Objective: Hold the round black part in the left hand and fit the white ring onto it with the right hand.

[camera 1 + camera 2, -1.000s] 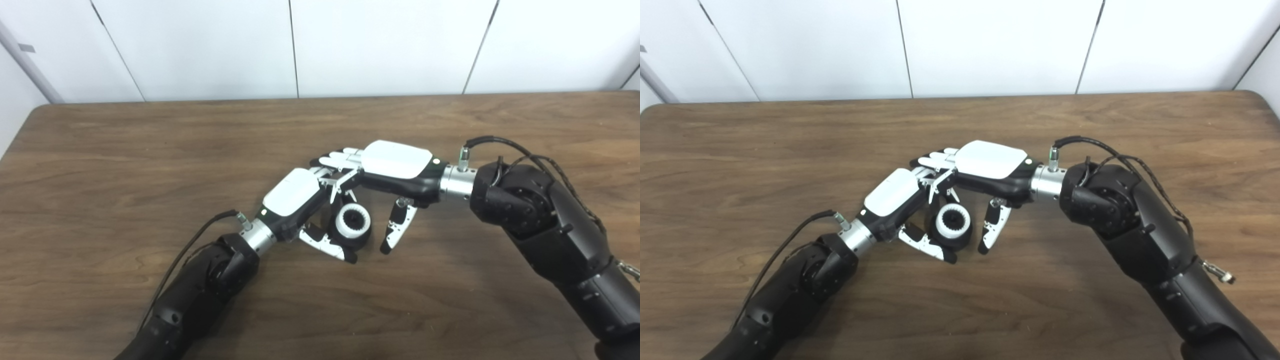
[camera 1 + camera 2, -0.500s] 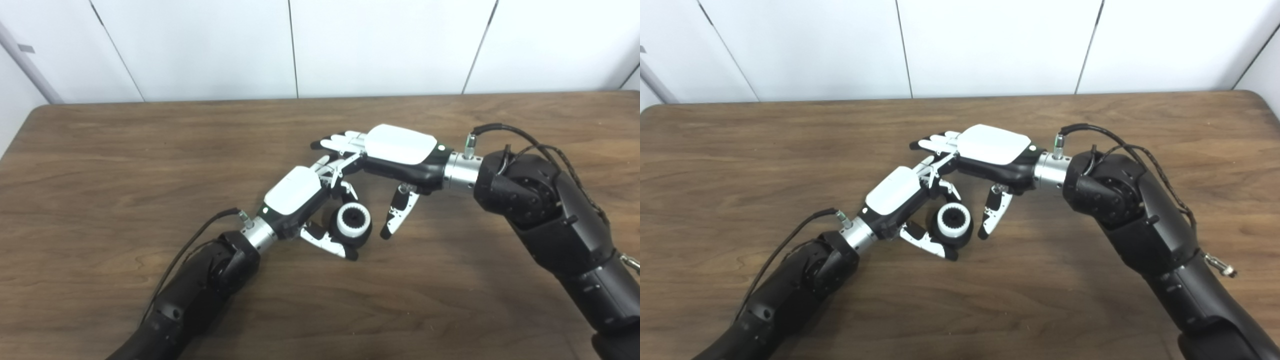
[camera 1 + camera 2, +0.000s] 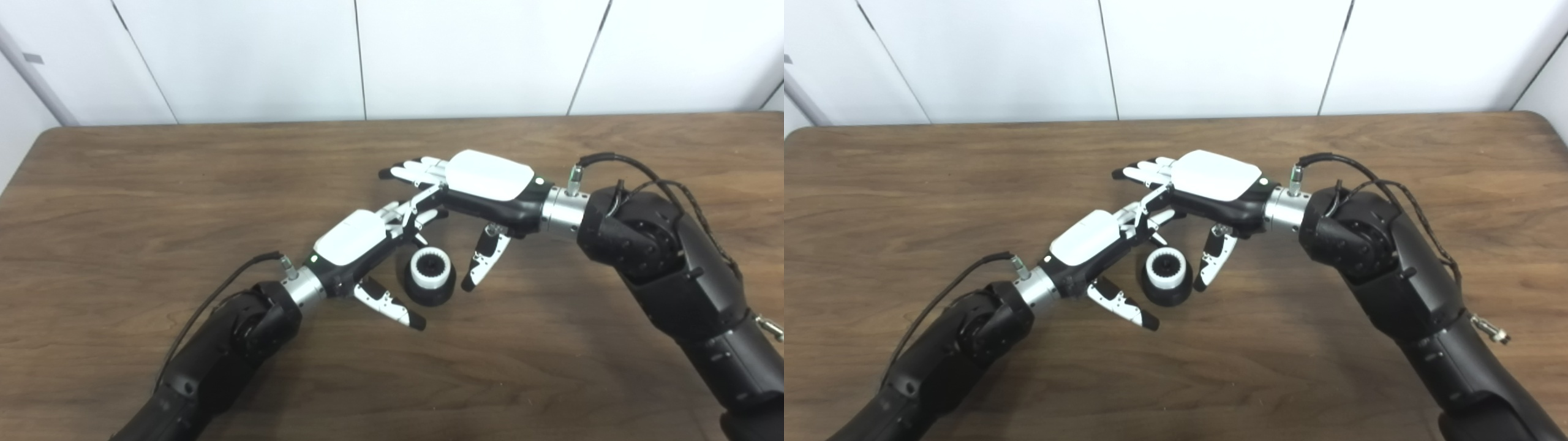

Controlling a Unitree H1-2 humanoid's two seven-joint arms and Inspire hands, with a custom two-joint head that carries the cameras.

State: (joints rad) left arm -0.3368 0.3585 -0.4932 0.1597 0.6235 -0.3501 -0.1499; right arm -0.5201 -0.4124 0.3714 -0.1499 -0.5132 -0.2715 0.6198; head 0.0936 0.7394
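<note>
The left hand [image 3: 355, 242] has its fingers [image 3: 404, 214] stretched straight and spread, its thumb [image 3: 392, 305] angled down just beside the black part [image 3: 430, 293] without closing on it; it holds nothing. The right hand [image 3: 484, 184] is likewise splayed, fingers [image 3: 410, 173] flat and level above the left hand's, thumb [image 3: 481, 264] hanging down close to the part's other side, gripping nothing.

The ring [image 3: 430, 270] sits on top of the part, toothed bore facing up, and the pair stands upright on the table [image 3: 122, 202] between the two thumbs. Judging by that, the fit looks done and both hands are spread to let go without dragging the assembly over.

Room is generous: bare wood lies all round, the far edge and the left edge well away, nothing else standing on the surface. The tight spot is at the fingers, where the two hands overlap and seem to touch, so each should draw back along its own arm. The thumbs flank the part closely; a sideways sweep could knock it.
</note>
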